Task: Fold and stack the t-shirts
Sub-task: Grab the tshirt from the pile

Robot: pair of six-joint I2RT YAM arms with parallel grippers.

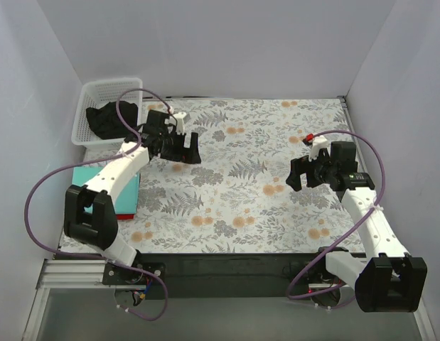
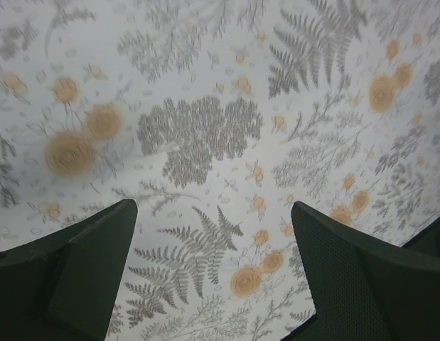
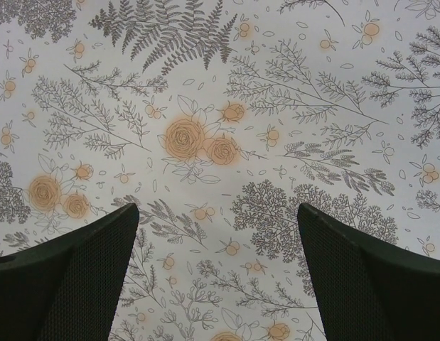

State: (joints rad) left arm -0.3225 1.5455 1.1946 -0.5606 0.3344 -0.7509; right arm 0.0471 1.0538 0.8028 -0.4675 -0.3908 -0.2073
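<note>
Step in hand, as it reads: fetching the next shirt. A folded teal t-shirt (image 1: 83, 177) sits on a red t-shirt (image 1: 126, 212) at the left edge of the counter (image 1: 241, 199), partly under the left arm. The black t-shirt (image 1: 106, 122) lies unfolded in the white lattice basket (image 1: 109, 84) at the far-left corner.

Left claw (image 1: 183, 148) hangs over bare floral counter just right of the basket, jaws spread wide, nothing between them. The left wrist view shows only the print between its fingers (image 2: 84, 270). Right claw (image 1: 299, 174) is over the right half of the counter, well apart from any shirt, also wide open and empty.

Next move probably calls for the left claw to swing back over the basket rim, drop in and pinch the black cloth high enough to lift it clear, then spread it mid-counter where both arms reach.

Orientation: the black shirt is a crumpled heap with no readable collar, hem or long axis. The teal/red stack looks rectangular, but the arm hides too much to call its long side.
</note>
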